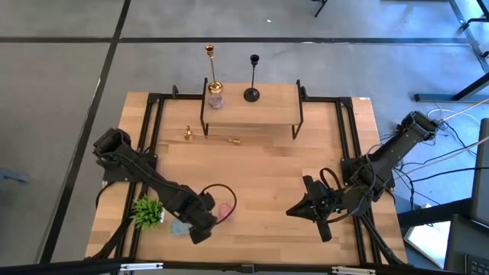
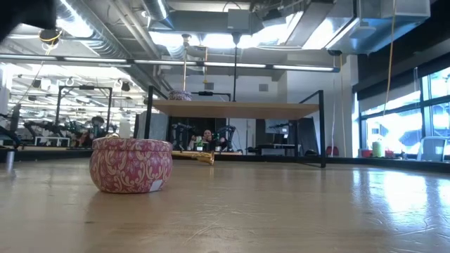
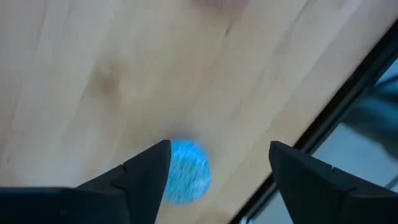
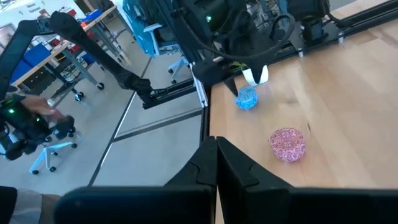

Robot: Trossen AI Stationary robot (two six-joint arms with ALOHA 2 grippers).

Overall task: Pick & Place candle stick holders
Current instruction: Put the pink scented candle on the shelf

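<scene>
One gold candle stick holder and a black one stand by their round bases on the raised wooden shelf at the table's far side. A second gold candle stick holder lies on its side on the table just in front of the shelf, also seen in the low view. My left gripper is open near the table's near left edge and points down. It hangs over a small blue tin, which lies between the two fingers, nearer to one. My right gripper is shut and empty, held above the table's near right part.
A pink patterned tin stands on the table right of the blue tin. Another pink tin sits on the shelf by the gold holder. A small green plant stands at the near left edge. Black frame rails run along both table sides.
</scene>
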